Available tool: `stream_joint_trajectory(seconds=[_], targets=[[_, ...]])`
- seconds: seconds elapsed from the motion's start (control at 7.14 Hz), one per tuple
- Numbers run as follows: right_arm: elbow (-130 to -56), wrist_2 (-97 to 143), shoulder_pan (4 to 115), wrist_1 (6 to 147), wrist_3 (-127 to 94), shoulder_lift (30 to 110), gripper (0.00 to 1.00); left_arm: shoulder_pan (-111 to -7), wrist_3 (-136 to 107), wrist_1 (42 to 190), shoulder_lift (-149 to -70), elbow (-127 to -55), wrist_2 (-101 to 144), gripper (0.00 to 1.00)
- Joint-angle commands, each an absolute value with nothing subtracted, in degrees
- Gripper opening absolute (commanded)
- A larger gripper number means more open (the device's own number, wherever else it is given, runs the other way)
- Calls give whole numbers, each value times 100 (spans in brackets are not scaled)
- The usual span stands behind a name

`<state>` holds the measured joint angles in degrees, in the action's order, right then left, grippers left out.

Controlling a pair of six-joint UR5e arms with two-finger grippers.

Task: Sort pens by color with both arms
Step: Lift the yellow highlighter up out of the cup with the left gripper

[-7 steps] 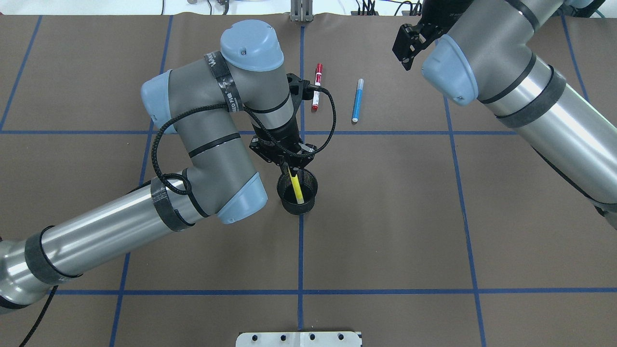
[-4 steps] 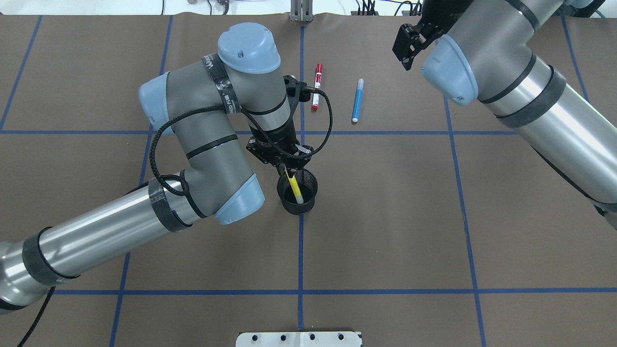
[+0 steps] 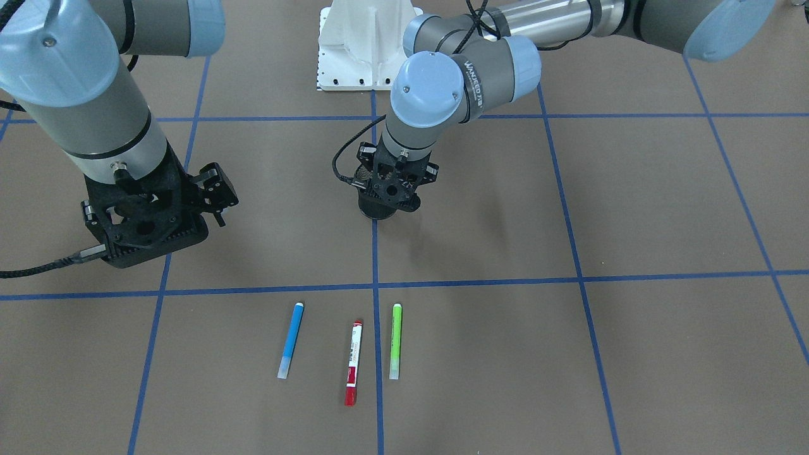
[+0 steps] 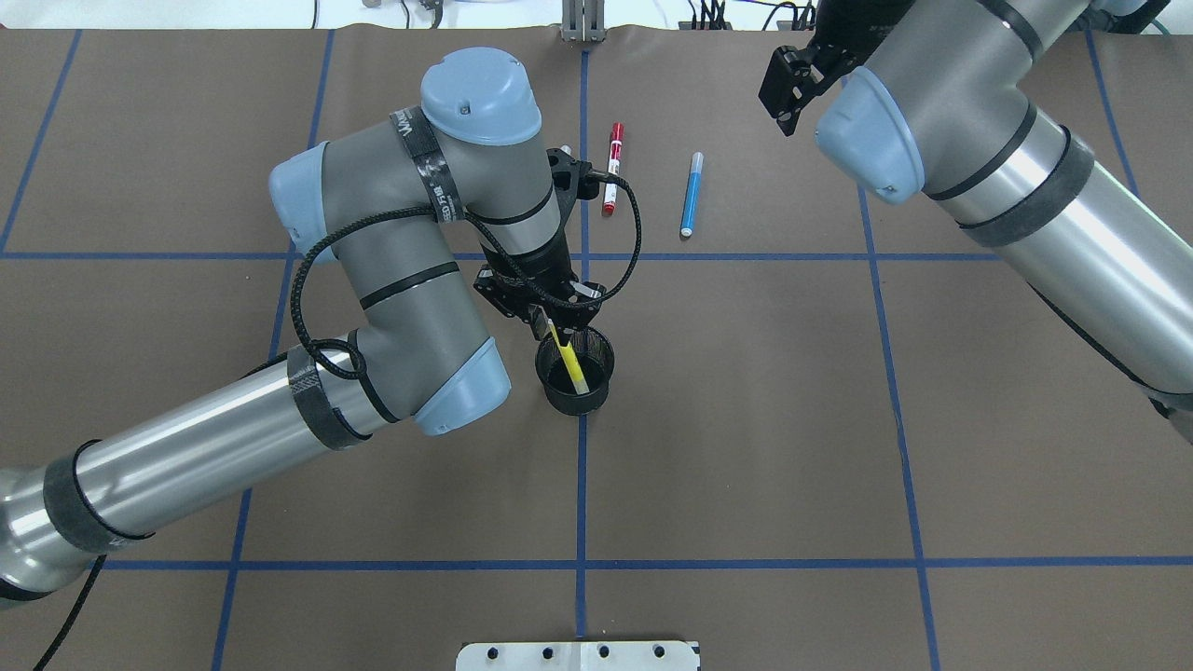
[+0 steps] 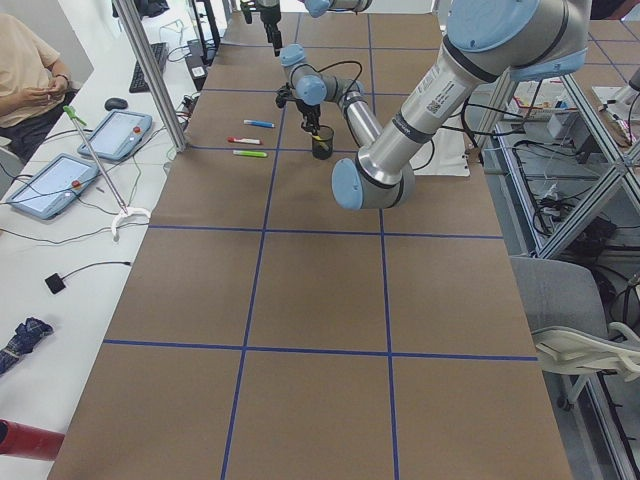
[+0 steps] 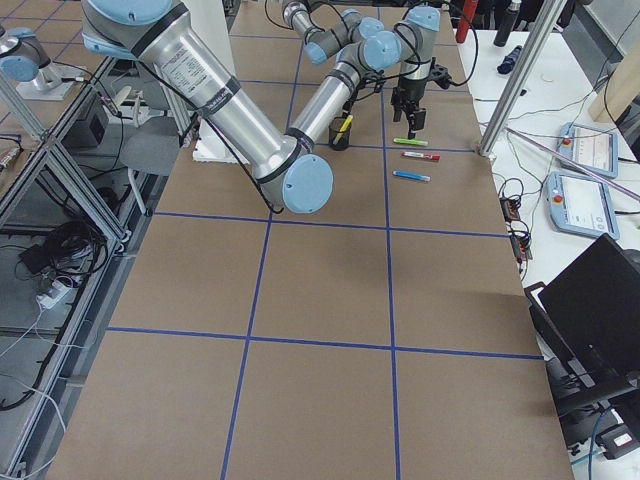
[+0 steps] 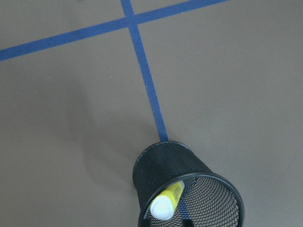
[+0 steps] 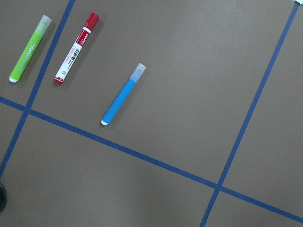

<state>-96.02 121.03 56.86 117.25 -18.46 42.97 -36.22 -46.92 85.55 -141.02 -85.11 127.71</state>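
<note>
Yellow pen (image 4: 569,363) leans inside the mesh cup (image 4: 559,403), left gripper (image 4: 550,321) just above the cup's rim.
The left gripper is partly open and opening; the right gripper is fully open. Beyond the cup lie the green pen (image 3: 395,340), red-ended pen (image 4: 612,170) and blue pen (image 4: 691,194); the right gripper (image 4: 788,89) hangs farther out.

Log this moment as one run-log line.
left gripper: above mesh cup | yellow pen: leaning in cup | green pen, red pen, blue pen: on table | right gripper: empty

We count four pens: blue pen (image 3: 291,341), red-ended pen (image 3: 353,361), green pen (image 3: 395,341), yellow pen (image 4: 569,363). One mesh cup (image 4: 573,405). Two arms: left arm (image 4: 233,438), right arm (image 4: 1072,214).
</note>
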Motion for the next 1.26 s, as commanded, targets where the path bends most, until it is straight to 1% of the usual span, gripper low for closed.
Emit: stream_joint_trajectory(seconds=[0.0, 0.14, 0.42, 0.7, 1.12], targets=[[-9598, 12111, 5678, 11725, -1846, 4298, 100, -3621, -4676, 8613, -14080, -8490, 12744, 41], [-9598, 12111, 5678, 11725, -1846, 4298, 100, -3621, -4667, 8613, -14089, -8455, 12735, 43], [-9598, 12103, 5678, 11716, -1837, 4298, 100, -3621, -4702, 8622, -14115, -8394, 12727, 44], [-9598, 12103, 5678, 11725, -1837, 4307, 100, -3621, -4720, 9060, -14185, -8088, 12727, 44], [-9598, 12103, 5678, 11725, -1837, 4307, 100, -3621, -4755, 9062, -14230, -8077, 12735, 42]])
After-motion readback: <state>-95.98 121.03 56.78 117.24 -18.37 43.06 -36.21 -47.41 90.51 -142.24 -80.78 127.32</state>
